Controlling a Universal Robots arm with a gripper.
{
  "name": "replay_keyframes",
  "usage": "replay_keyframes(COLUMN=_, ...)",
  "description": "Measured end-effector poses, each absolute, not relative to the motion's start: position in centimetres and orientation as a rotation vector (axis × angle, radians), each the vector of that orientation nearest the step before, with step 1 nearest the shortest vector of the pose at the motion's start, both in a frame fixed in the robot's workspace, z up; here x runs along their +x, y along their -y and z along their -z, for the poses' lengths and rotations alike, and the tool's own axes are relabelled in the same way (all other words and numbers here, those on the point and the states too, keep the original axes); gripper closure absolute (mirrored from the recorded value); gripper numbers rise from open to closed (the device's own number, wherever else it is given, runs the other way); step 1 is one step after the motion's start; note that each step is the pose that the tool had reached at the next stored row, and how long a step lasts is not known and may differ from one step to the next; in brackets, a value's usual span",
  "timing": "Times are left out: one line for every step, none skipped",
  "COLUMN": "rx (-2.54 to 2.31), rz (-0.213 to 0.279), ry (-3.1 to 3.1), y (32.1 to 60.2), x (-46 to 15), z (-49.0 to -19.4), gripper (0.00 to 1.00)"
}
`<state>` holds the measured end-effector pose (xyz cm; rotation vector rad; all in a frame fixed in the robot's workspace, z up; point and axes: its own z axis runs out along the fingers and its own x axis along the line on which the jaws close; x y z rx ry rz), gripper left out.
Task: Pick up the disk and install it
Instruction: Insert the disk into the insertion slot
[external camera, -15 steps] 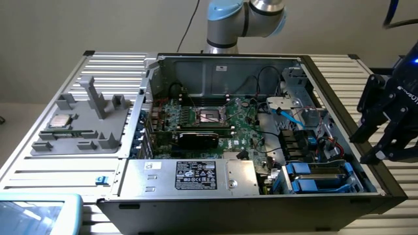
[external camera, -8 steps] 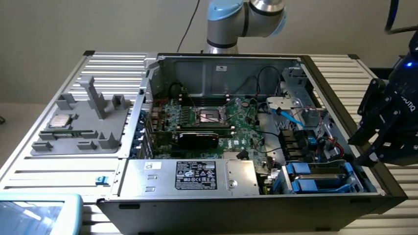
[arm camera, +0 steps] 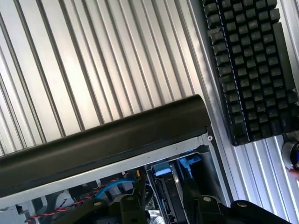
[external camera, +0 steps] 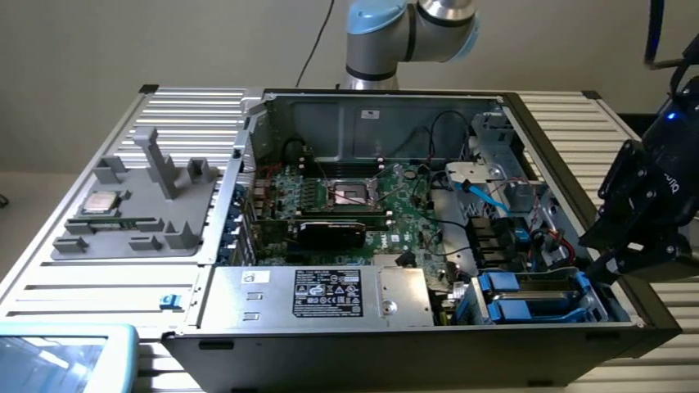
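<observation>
Disk (arm camera: pixel 164 189), blue-railed and edge-on, sits in the corner bay (external camera: pixel 535 296) of the computer case (arm camera: pixel 103 140). One black keyboard (arm camera: pixel 247 65) on the ribbed surface (arm camera: pixel 93 70) shows from the wrist; the exterior view adds one processor chip (external camera: pixel 101 202).
</observation>
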<state>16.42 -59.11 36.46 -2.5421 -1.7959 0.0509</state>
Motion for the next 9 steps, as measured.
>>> replay_keyframes(rx=-2.547, rz=-0.05, ry=1.787, y=59.1, x=16.42, z=-36.41, gripper=0.55)
replay_keyframes(rx=-2.552, rz=-0.05, ry=1.781, y=59.09, x=16.41, z=-36.39, gripper=0.55)
replay_keyframes(rx=-2.555, rz=-0.049, ry=1.776, y=59.06, x=16.4, z=-36.36, gripper=0.55)
replay_keyframes(rx=-2.557, rz=-0.049, ry=1.771, y=59.02, x=16.39, z=-36.33, gripper=0.55)
replay_keyframes(rx=-2.559, rz=-0.048, ry=1.768, y=58.98, x=16.38, z=-36.31, gripper=0.55)
replay_keyframes(rx=-2.56, rz=-0.047, ry=1.765, y=58.92, x=16.35, z=-36.3, gripper=0.55)
replay_keyframes(rx=-2.56, rz=-0.047, ry=1.764, y=58.83, x=16.32, z=-36.29, gripper=0.55)
replay_keyframes(rx=-2.56, rz=-0.046, ry=1.762, y=58.73, x=16.31, z=-36.28, gripper=0.55)
replay_keyframes(rx=-2.56, rz=-0.045, ry=1.761, y=58.63, x=16.3, z=-36.26, gripper=0.55)
